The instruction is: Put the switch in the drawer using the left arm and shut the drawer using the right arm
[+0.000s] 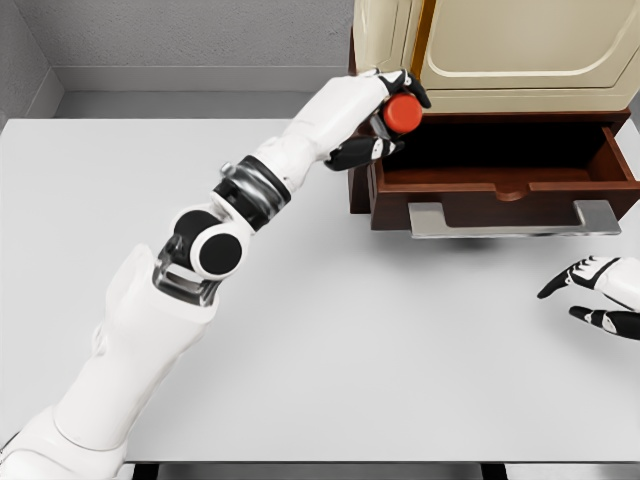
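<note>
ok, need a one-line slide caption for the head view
Left hand holds the red switch at the open drawer; right hand waits open on the table.

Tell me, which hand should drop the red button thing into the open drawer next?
The left hand. Its fingers already grip the red switch at the open drawer's left corner. The right hand rests open on the table, empty, below the drawer's handle.

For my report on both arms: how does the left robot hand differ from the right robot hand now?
The left robot hand is raised at the open drawer, gripping a red switch; the right robot hand is low over the table, open and empty. Both have black fingers.
</note>
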